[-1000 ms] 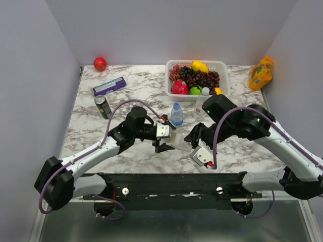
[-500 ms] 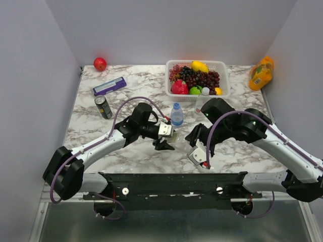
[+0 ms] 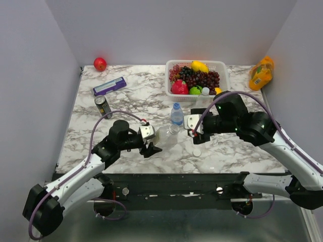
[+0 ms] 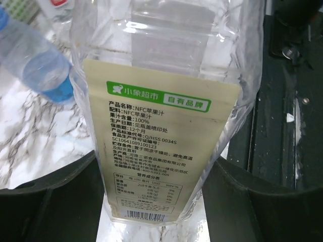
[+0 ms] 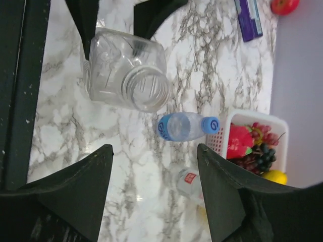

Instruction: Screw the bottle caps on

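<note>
While the left gripper (image 4: 161, 201) clamps the labelled bottle (image 4: 159, 126), its mouth uncapped, the right gripper (image 5: 155, 148) stands apart and empty; a white cap (image 3: 197, 151) lies at four o'clock of that mouth. The blue-capped bottle (image 3: 176, 115) looks done.

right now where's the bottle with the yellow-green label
Top view, centre-front: the labelled bottle is held in the left gripper, open mouth toward the right gripper, blue-capped bottle just behind.

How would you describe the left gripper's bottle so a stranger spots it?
Find the white fruit basket at the back. Just nearer stands a blue-capped bottle; nearer still, the left gripper holds a clear bottle, tilted, open-mouthed, with a pale yellow label.
</note>
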You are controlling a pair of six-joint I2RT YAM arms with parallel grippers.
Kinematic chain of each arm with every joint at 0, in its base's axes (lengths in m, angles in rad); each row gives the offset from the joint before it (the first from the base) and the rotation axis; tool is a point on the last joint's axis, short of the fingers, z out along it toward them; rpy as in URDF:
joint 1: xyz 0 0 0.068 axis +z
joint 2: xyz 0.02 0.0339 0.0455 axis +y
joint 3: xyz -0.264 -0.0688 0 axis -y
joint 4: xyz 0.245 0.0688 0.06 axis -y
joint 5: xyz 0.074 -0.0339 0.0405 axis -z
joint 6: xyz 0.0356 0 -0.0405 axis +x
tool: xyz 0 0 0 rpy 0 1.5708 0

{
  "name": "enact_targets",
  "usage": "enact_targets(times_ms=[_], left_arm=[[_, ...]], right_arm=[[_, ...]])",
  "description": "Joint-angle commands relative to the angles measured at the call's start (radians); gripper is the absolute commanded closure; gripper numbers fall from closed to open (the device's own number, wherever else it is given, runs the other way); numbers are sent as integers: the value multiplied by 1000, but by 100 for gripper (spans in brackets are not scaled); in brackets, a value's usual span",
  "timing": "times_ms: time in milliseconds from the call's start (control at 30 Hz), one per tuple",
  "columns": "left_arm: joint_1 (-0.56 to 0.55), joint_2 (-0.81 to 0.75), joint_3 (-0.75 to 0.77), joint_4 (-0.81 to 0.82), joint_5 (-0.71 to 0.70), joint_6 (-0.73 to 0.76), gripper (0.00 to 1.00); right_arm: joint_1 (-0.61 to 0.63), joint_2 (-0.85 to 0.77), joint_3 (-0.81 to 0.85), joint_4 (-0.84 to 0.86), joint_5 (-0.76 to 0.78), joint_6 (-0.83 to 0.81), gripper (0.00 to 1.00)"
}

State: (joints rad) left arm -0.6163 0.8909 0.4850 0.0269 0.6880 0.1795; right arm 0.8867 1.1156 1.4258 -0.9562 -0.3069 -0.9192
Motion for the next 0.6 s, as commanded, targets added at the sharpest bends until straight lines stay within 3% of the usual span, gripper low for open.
enact_targets(times_ms=[0,133,300,567], left_arm=[[0,-122,-22,-24,-301,-158,100],[29,-141,24,-85,-396,-181,100],[99,-113,99,-90,-426,-244,100],[135,-101,156,-124,-412,-227,100]], right_arm=[[-63,18,-100,65,-47,226,25],[-66,58,-226,30,-162,99,27],[-86,151,-388,-10,-190,-18,36],[-132,158,-622,138,-97,-84,32]])
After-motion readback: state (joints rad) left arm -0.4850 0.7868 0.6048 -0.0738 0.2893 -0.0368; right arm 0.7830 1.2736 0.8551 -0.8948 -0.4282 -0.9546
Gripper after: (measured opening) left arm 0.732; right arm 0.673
